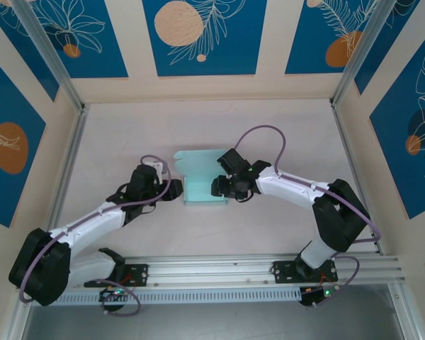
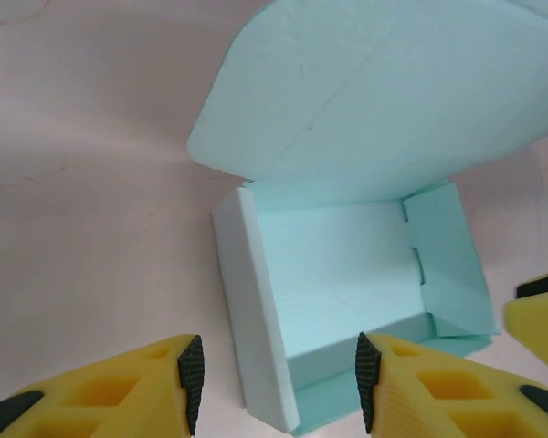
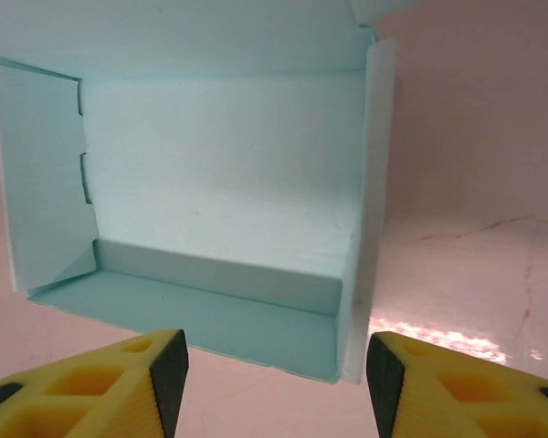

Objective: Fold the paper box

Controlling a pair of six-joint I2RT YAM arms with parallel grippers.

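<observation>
The box (image 1: 198, 188) sits half-formed on the table (image 1: 127, 134), lid flap (image 1: 195, 159) raised, between the left claw (image 2: 279, 379) and right claw (image 3: 276, 374), which, both released, straddle its side walls (image 2: 251, 310), so each should probably close squarely, keeping walls upright.

The thin card paper box (image 1: 202, 180) was plain pale mint, without pattern. The smooth table (image 1: 127, 134) under it was pale pinkish beige with faint veins. Behind the box, the wall panels (image 1: 198, 35) were deep blue with white line-drawn leaves and peach or orange discs, bordered in cream. Beside the box, the left arm (image 1: 92, 223) and right arm (image 1: 290, 184) were white with black joints and purple cables (image 1: 265, 127). The left gripper (image 2: 279, 388) and right gripper (image 3: 274, 383) had yellow fingers (image 2: 110, 392) with black ribbed pads (image 2: 192, 374).
</observation>
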